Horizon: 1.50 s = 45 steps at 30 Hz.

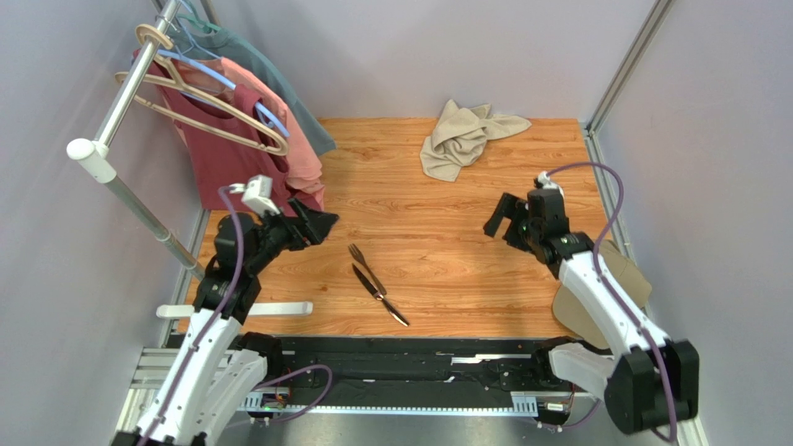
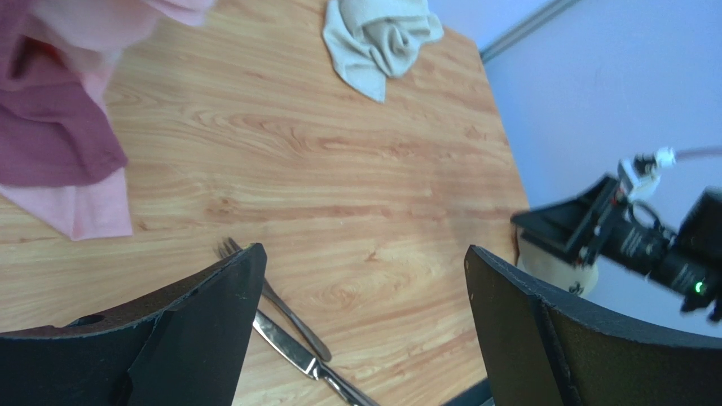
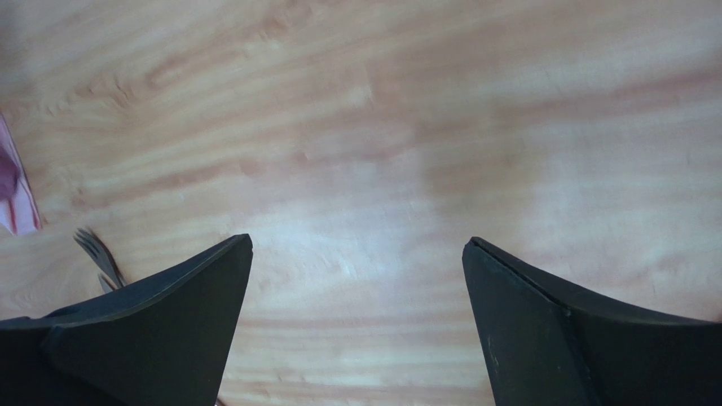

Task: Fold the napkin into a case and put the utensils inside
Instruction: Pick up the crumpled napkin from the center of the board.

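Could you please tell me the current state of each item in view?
napkin, crumpled, not yet folded
fork, lying flat on the table
knife, lying flat beside the fork
shirts, hanging up
left gripper, open, empty
right gripper, open, empty

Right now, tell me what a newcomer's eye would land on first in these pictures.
A crumpled beige napkin lies in a heap at the far edge of the wooden table, not yet folded. A metal fork and knife lie close together near the table's middle, between the left gripper and the right gripper, both open and empty. Red and pink shirts hang from a rail at the far left.
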Tool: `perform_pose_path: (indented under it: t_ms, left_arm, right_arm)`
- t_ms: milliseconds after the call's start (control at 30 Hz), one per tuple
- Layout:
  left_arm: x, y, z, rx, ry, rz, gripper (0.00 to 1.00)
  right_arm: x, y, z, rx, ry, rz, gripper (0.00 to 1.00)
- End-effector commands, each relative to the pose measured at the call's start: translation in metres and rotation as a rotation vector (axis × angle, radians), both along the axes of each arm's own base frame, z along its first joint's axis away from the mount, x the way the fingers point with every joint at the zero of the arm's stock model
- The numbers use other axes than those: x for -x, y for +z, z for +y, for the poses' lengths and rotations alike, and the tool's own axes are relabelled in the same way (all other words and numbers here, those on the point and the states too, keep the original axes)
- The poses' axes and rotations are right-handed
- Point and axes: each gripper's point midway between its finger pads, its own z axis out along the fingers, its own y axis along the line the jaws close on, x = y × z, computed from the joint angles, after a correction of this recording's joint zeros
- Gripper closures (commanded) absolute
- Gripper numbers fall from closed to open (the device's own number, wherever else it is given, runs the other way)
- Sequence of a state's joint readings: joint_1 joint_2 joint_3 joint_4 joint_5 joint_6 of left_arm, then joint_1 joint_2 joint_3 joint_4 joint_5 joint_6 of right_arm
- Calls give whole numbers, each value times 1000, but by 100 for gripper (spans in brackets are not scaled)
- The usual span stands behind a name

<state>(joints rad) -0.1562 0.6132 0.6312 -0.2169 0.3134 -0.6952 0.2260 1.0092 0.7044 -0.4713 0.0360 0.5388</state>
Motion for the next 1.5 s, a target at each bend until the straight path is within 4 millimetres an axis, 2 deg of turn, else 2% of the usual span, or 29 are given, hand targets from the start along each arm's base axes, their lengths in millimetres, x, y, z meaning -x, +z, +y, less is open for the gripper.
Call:
perform_pose_path:
  t_ms: [0,33,100,133,167,200,233,267,333,367,400,433,467,500,600,633,767,800,900,933,967,1033,1067,1100,1167,1200,1267,1300,1467]
  left_arm:
    - [8,15,-57,-103,-187,-20,4]
    - [8,15,-66,-127,-194,-23,5]
    - [9,16,-91,-145,-232,-40,7]
    - [10,16,-97,-144,-237,-46,7]
    - [6,13,-101,-158,-226,-46,8]
    - [12,15,-113,-162,-261,-70,8]
    - [11,14,-116,-181,-256,-75,8]
    - [7,5,-119,-227,-249,-70,8]
    - [8,-2,-128,-266,-273,-58,8]
    - [5,-12,-132,-294,-286,-37,8]
    - [4,-14,-136,-298,-293,-36,8]
    - [3,-16,-139,-300,-304,-34,8]
    - [1,-24,-143,-314,-315,-14,8]
    - [-1,-23,-147,-312,-317,-16,8]
    - [-8,-29,-155,-339,-333,7,8]
    - [-9,-30,-157,-344,-337,12,9]
    - [-19,-39,-154,-368,-281,66,16]
    - [-20,-38,-152,-383,-268,88,17]
    - [-22,-41,-146,-403,-231,125,18]
    - [-23,-41,-145,-401,-229,125,18]
    - [-21,-41,-146,-394,-240,128,18]
    - [-23,-38,-147,-379,-249,135,17]
    - [-23,-40,-150,-368,-266,157,17]
    - [-25,-40,-148,-360,-264,172,17]
    - [-27,-48,-151,-345,-281,207,16]
    - [-30,-48,-153,-341,-285,211,16]
    - [-38,-58,-153,-354,-276,242,16]
    - [-43,-56,-154,-354,-270,245,15]
    - [-68,-77,-158,-414,-251,314,15]
  right_arm:
    - [-79,42,17,33,63,-97,0]
    - [-101,63,20,39,64,-148,0]
    - [-135,65,23,57,69,-159,0]
    - [-154,32,20,80,75,-82,0]
    - [-181,57,28,53,101,-141,0]
    - [-195,53,29,55,108,-141,0]
    - [-215,24,28,63,111,-95,0]
    - [-239,41,32,47,114,-149,0]
    - [-264,32,35,36,117,-150,0]
    - [-278,4,37,37,116,-122,0]
    - [-296,18,40,27,119,-167,0]
    - [-305,15,45,21,129,-172,0]
    - [-314,-17,48,23,136,-125,0]
    - [-329,-3,49,21,125,-157,0]
    - [-342,-44,55,6,128,-87,5]
    - [-351,-36,64,1,143,-115,13]
    - [-347,-53,85,17,186,-86,44]
    - [-343,-46,90,13,195,-91,66]
    - [-312,-55,108,-14,219,-26,100]
    - [-296,-28,122,-26,246,-49,100]
    - [-270,-50,122,1,246,14,100]
    - [-231,-46,138,7,276,35,100]
    - [-219,-9,147,-38,282,-38,100]
    - [-182,-42,146,-45,301,50,100]
    - [-149,-19,166,-134,347,11,100]
    - [-127,-36,166,-146,371,59,88]
    - [-110,-22,165,-169,396,48,56]
    - [-104,-21,158,-152,391,54,28]
    - [-118,11,83,9,254,-11,13]
